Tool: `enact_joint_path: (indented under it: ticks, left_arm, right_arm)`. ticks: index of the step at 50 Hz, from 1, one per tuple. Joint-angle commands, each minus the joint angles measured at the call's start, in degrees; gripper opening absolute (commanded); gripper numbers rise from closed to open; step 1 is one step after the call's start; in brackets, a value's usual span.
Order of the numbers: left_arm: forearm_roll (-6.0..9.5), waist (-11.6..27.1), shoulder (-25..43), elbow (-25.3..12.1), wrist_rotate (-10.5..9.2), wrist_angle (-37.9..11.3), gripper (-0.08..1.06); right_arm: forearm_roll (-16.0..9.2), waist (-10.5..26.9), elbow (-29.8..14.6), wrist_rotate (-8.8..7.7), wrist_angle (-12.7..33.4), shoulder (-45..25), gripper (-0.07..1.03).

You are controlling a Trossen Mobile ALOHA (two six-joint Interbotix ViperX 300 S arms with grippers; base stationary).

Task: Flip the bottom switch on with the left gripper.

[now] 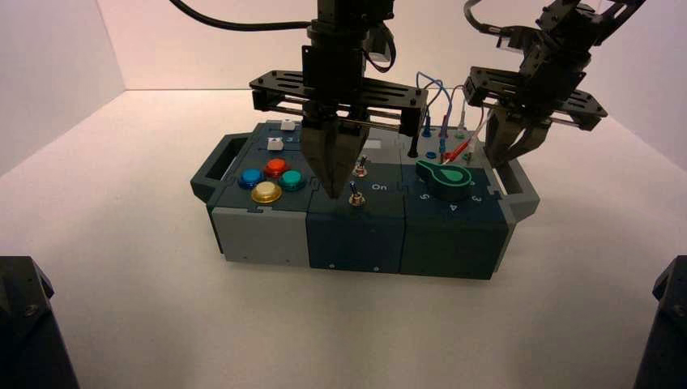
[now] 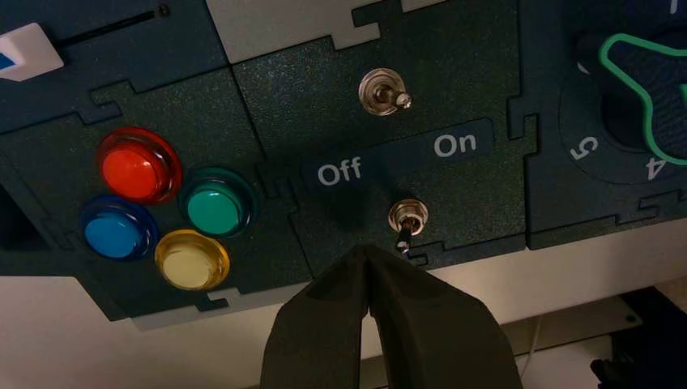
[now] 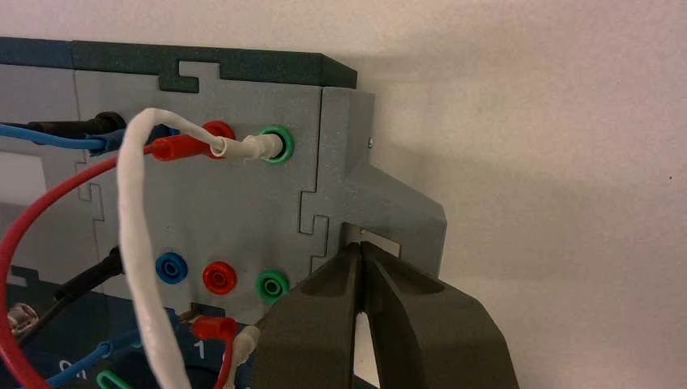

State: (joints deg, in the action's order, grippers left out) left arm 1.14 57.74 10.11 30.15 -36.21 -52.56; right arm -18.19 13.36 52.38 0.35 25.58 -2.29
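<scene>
The left claw [image 1: 334, 194], clenched empty, hovers beside the bottom switch [image 2: 407, 224] near the box's front edge. This looks like lining up; next, push its lever toward "On".

The left arm [image 1: 336, 49] is showing a black, blocky housing, with a thick black cable [image 1: 243, 27] curving from its side and a thinner one looping beside it. Its left gripper [image 1: 334, 194] is wearing a wide black crossbar [image 1: 381, 96], perforated by slots and small holes, above thin metal rails. Two dark grey fingers [image 2: 320, 324] are tapering into narrow tips. The right arm [image 1: 559, 57] is also displaying black, angular parts and a black cable [image 1: 478, 23]. Its right gripper [image 1: 496, 164] is matching that look, carrying a slotted black bar [image 1: 494, 83] and smooth, wedge-shaped grey fingers [image 3: 312, 332].
</scene>
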Motion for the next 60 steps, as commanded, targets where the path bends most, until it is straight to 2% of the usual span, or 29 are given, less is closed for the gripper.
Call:
enact_joint_path:
  ticks: [1,27,60]
  left_arm:
    - [0.0,0.2,-0.8,-1.4,0.0,0.1,-0.03]
    - [0.0,0.6,0.4,-3.5,0.09,-0.5,-0.03]
    - [1.23,3.5,1.8,-6.1,0.0,-2.4,-0.03]
  right_arm:
    - [1.4,0.1,0.8,-1.93,-0.3,-3.7,-0.03]
    - [1.4,0.0,0.7,-1.93,-0.3,-3.7,-0.02]
    - [1.4,0.1,0.5,-2.11,0.0,-4.0,-0.03]
